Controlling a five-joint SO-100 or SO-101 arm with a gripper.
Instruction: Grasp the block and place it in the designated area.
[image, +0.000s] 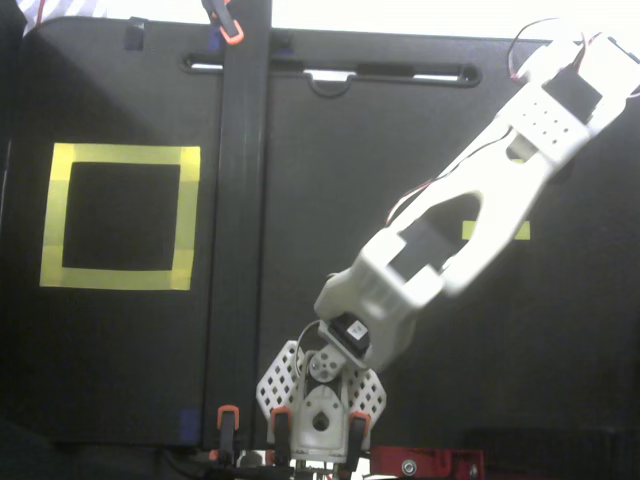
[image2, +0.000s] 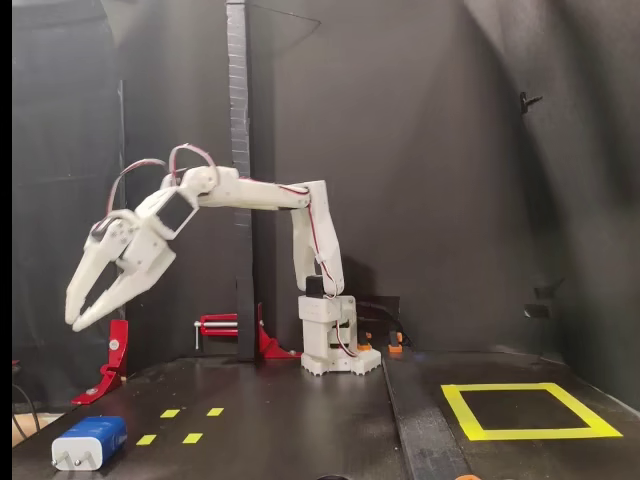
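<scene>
Your block (image2: 89, 442) lies flat on the black worktop (image2: 300, 420) near its front left corner in the fixed view from the front, its two pale prongs pointing toward the front edge. In the fixed view from above you cannot see it; the white arm (image: 470, 220) covers the far right corner there. Your gripper (image2: 84, 306) hangs in the air well above the block and apart from it, its two fingers (image2: 83, 283) closed together and pointing down, with nothing between them. Just beside the block, toward the worktop's middle, you have four small yellow squares (image2: 180, 425) of tape. The arm stretches from its base (image2: 330, 340) at the rear middle of the worktop out to the left in the front view. The designated area (image2: 525, 410) sits well away on the opposite side, near the front right corner in the front view and by the left edge in the view from above (image: 120, 216); only black surface shows inside it. A dark strip (image: 243, 220) runs across the worktop between the two halves.
</scene>
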